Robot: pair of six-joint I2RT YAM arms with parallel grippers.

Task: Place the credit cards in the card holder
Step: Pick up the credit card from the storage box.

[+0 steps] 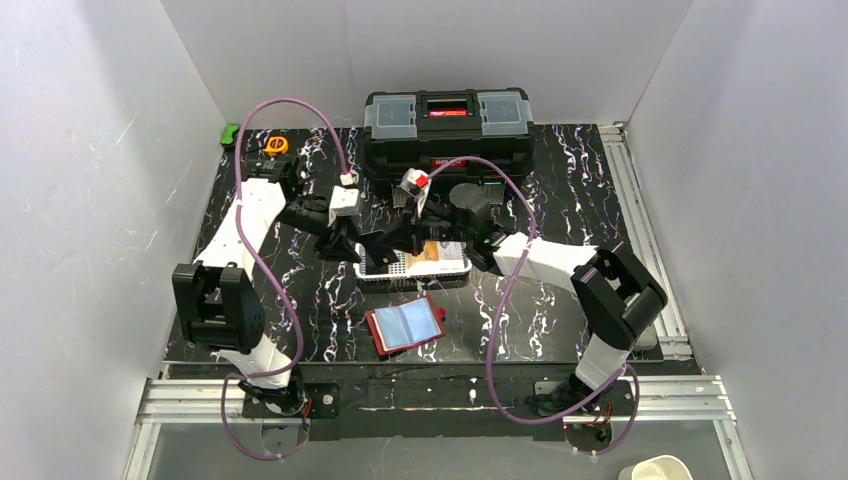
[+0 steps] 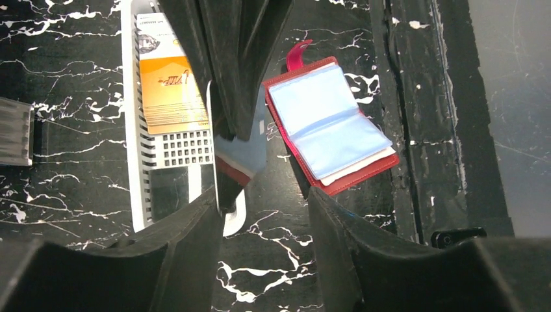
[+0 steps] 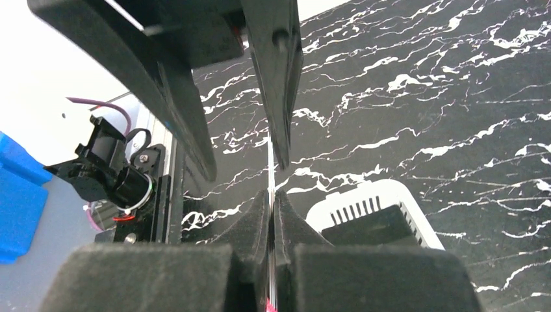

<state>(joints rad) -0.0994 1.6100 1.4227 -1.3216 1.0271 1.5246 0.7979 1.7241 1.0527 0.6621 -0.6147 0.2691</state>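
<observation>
The holder (image 1: 404, 326) lies nearest, opened flat on the black, white-veined table (image 1: 300, 310). It is a red leather-like square with clear, glossy sleeves facing up and a snap tab poking off its right edge. It sits slightly skewed. Bare tabletop runs out to both sides of it, and a metal rail (image 1: 430, 390) borders the near edge.

Just behind it, with a narrow strip of table between, is a white basket (image 1: 415, 281). It is a low plastic rectangle with perforated walls. An orange card (image 1: 440, 252) lies flat inside, toward its right end.

Both arms meet over the basket's left end. The right gripper (image 3: 271, 194) has its padded fingers pressed together on a thin grey card (image 2: 247, 146) that has a red band at one end, and it holds that card on edge. The left gripper (image 2: 265, 195) has its fingers spread on either side of that card. Whether either pad touches the card I cannot tell.

Close behind the basket is a black toolbox (image 1: 447, 140), boxy hard plastic with clear lid compartments, leaving little room there. White walls close in the left, right and back.
</observation>
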